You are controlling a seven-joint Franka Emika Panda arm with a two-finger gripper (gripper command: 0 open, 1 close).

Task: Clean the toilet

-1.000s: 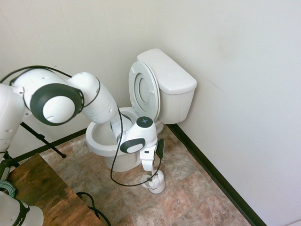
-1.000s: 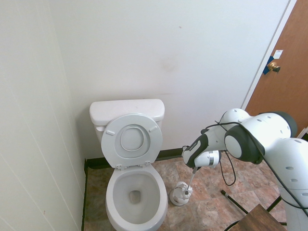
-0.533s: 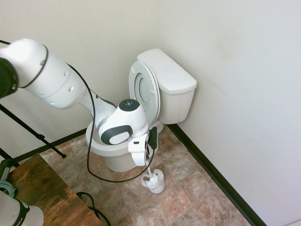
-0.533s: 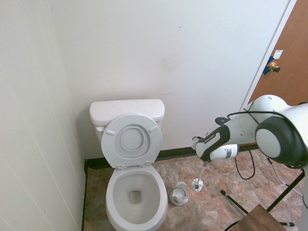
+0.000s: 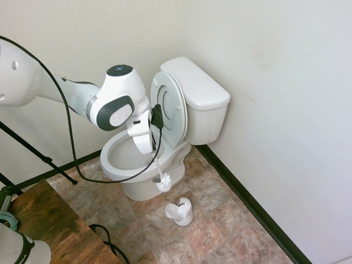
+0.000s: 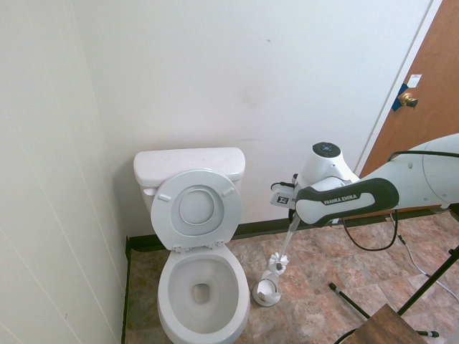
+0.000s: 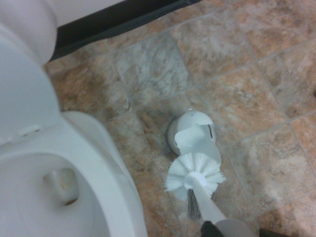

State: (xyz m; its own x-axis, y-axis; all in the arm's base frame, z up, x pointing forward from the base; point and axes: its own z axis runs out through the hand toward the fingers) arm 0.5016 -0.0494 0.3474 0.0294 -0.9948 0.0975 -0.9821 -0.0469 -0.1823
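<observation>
Hanging from the gripper point(image 5: 147, 147) of 1 white robot arm point(image 5: 66, 93) is a white toilet brush point(image 5: 163, 182), its thin handle clamped between the closed fingers and its round bristle head pointing down, clear of the floor. The toilet point(image 6: 199, 236), white and glossy, stands in the corner against the far wall, with its boxy tank point(image 6: 188, 165) behind and its lid and seat point(image 6: 196, 208) raised upright against the tank, leaving the oval bowl point(image 6: 201, 290) uncovered. In the second exterior view the brush head point(image 6: 277, 266) hangs to the right of the bowl, just above the small white brush holder point(image 6: 265, 292), which sits on the mottled brown tile floor point(image 6: 315, 287) near the toilet base. The wrist view looks straight down the handle: the bristle head point(image 7: 193, 177) partly overlaps the holder point(image 7: 193, 136) beneath it, with the bowl rim point(image 7: 106, 163) close beside. At the far right stands a brown door point(image 6: 430, 93) with a brass knob point(image 6: 407, 98). A wooden tabletop corner point(image 5: 49, 225) sits at the near edge.
</observation>
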